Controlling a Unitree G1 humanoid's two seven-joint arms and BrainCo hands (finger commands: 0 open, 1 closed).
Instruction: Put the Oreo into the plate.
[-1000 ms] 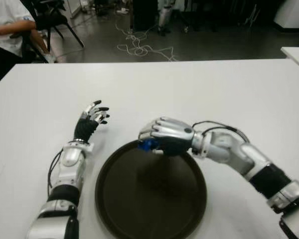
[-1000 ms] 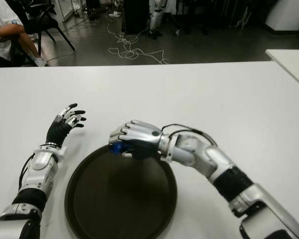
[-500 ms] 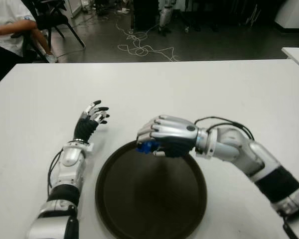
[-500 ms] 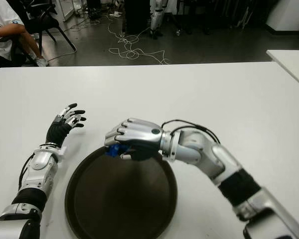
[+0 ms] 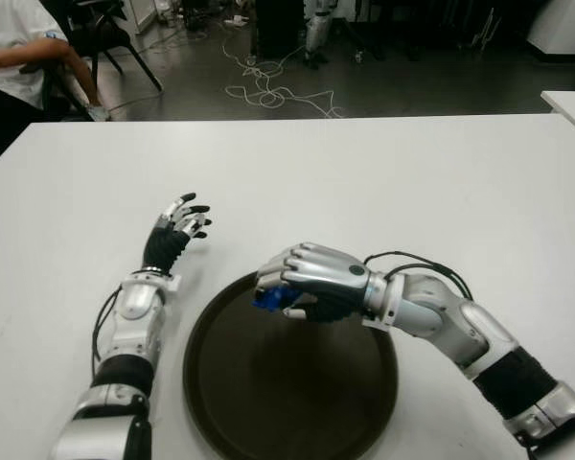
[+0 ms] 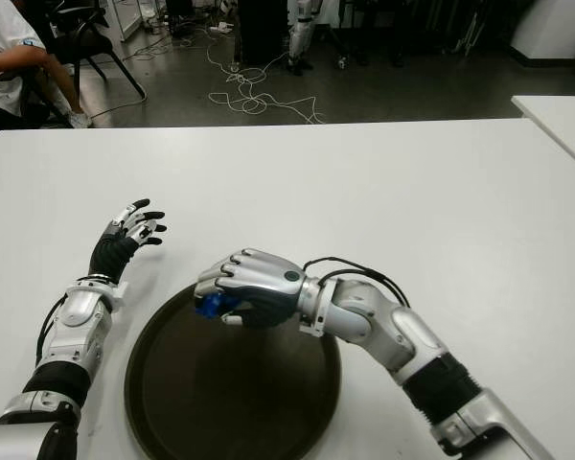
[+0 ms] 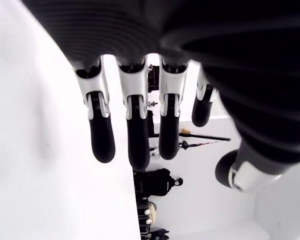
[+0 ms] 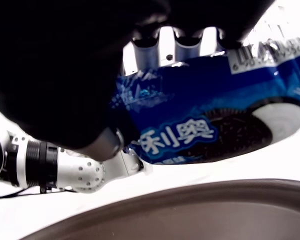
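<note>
My right hand (image 5: 302, 286) hovers over the far left part of the dark round plate (image 5: 297, 402), its fingers curled around a blue Oreo packet (image 5: 268, 298) whose end pokes out on the hand's left. In the right wrist view the blue Oreo packet (image 8: 210, 125) with a cookie picture fills the palm, and the plate's rim (image 8: 190, 210) lies just below it. My left hand (image 5: 180, 222) shows over the white table (image 5: 383, 172) to the left of the plate, fingers spread and holding nothing.
A seated person (image 5: 10, 57) is at the far left beyond the table. Chairs and loose cables (image 5: 268, 91) lie on the floor behind. A second white table's corner (image 5: 570, 105) shows at the right edge.
My right hand with the Oreo packet has dropped lower and moved nearer over the plate's far left part. The left hand has not moved.
</note>
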